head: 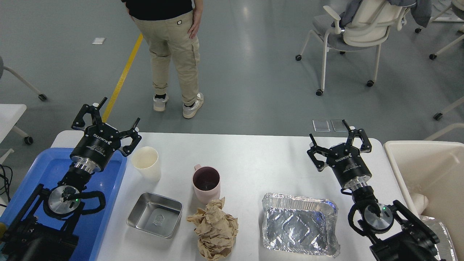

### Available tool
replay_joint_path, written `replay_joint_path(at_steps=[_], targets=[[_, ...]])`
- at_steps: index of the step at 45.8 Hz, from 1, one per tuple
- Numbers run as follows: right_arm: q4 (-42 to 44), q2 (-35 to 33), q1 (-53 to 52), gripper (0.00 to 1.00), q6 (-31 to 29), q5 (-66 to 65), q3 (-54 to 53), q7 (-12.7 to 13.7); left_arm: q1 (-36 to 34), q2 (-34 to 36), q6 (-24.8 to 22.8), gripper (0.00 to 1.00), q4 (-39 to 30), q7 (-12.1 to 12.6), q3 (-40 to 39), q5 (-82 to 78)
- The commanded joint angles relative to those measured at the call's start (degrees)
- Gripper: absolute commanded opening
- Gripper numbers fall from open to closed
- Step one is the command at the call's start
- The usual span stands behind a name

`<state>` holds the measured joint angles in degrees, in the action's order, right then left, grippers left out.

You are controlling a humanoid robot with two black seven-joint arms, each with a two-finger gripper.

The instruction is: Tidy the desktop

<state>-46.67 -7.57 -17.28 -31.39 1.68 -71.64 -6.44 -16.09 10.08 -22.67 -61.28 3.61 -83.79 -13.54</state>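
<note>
Fingers (95,108) of the left gripper (106,123) and the right gripper (339,139) are spread wide, holding nothing, both arms raised over the white counter (253,159) beneath them; the arm bases are cut off at the frame's lower edge.

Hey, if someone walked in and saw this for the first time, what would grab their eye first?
Probably the two black arms, the left tool open over the blue tray and the right tool open above the white desktop. Next, the crumpled brown paper at the front centre, between a steel pan and a shiny foil tray. A person in khaki trousers stands beyond the desktop.
</note>
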Motion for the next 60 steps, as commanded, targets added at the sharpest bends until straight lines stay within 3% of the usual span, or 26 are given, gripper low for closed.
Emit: replay_joint_path(at_steps=[1, 60], targets=[[0.00, 0.01, -0.04, 1.00, 0.01, -0.01, 0.36, 0.03, -0.08, 0.20, -0.01, 0.98, -0.06, 0.17, 0.55, 0.00], [-0.26, 0.10, -0.48, 1.00, 0.10, -0.10, 0.45, 0.03, -0.08, -0.24, 0.60, 0.98, -0.42, -0.35, -0.06, 0.00]])
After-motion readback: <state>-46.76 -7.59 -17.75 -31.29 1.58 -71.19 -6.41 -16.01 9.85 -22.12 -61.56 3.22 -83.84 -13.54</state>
